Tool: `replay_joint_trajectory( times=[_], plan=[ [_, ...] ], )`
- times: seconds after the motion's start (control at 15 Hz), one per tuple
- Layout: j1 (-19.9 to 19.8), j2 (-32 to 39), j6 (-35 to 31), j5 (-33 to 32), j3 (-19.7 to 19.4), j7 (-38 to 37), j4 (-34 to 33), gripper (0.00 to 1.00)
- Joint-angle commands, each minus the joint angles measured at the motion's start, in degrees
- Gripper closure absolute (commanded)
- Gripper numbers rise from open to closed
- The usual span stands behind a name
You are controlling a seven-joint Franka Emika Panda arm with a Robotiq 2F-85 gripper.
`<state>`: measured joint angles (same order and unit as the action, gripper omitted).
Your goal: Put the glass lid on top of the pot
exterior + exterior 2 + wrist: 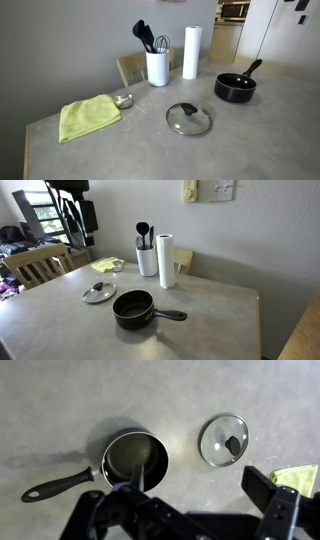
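The glass lid (188,118) lies flat on the grey table, clear with a metal rim and a dark knob. It also shows in the other exterior view (98,292) and the wrist view (224,440). The pot (235,88), a small black saucepan with a long handle, stands uncovered a short way from the lid (133,309) (135,460). My gripper (195,482) hangs high above the table between pot and lid. Its fingers are spread wide and hold nothing.
A white utensil holder (157,67) (147,260) and a paper towel roll (191,53) (167,260) stand at the back. A green cloth (88,115) and a small metal bowl (123,100) lie beyond the lid. A wooden chair (35,265) stands at the table's side.
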<state>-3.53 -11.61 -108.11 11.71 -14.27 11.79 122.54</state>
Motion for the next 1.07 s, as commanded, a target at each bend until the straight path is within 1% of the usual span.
replay_joint_trajectory(
  times=[0.0,0.2,0.4,0.47,0.6,0.8,0.87,1.0],
  plan=[
    [0.78,7.57,-2.74,4.4,3.22,1.16,-3.66,0.0],
    [1.96,14.02,-3.19,7.43,6.52,2.01,-8.03,0.0],
    [2.82,20.52,-4.36,8.53,10.28,2.4,-12.99,0.0],
    [1.81,15.82,-4.23,6.99,10.0,0.59,-8.64,0.0],
    [2.28,19.3,-4.52,7.05,11.48,0.54,-11.34,0.0],
    [2.19,20.46,-4.51,7.01,11.58,0.7,-12.54,0.0],
    [2.83,20.1,-5.84,4.14,11.23,-3.75,-11.9,0.0],
    [3.52,22.02,-8.24,3.81,12.16,-6.01,-12.49,0.0]
  ],
)
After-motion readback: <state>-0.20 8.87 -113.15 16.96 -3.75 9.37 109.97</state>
